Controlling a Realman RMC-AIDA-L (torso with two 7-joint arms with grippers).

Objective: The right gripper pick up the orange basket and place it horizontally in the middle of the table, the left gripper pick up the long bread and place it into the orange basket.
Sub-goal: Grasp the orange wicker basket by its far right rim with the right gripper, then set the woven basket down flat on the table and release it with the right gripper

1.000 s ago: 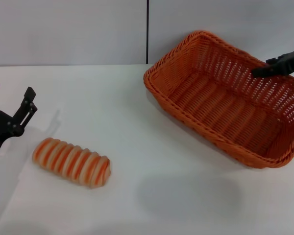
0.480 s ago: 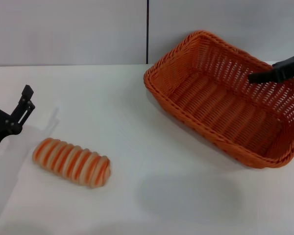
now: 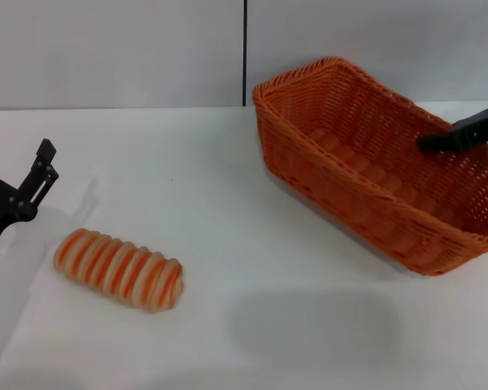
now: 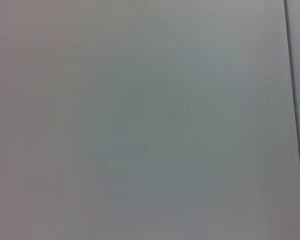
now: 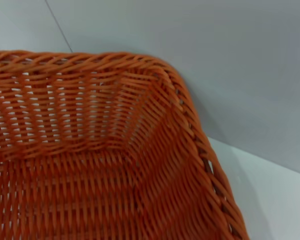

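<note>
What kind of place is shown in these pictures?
Probably a robot test bench, not a real kitchen: a bare white table before plain grey wall panels holds only a toy long bread and an orange basket, with the right gripper at its rim.

Grey wall (image 3: 114,53) runs along the far side, behind everything. Thin dark vertical seam (image 3: 245,53) splits it into two panels, roughly centre. Same plain grey wall (image 4: 140,120) fills the left wrist view, dark seam (image 4: 291,75) near one edge. Nothing else non-task visible.
</note>
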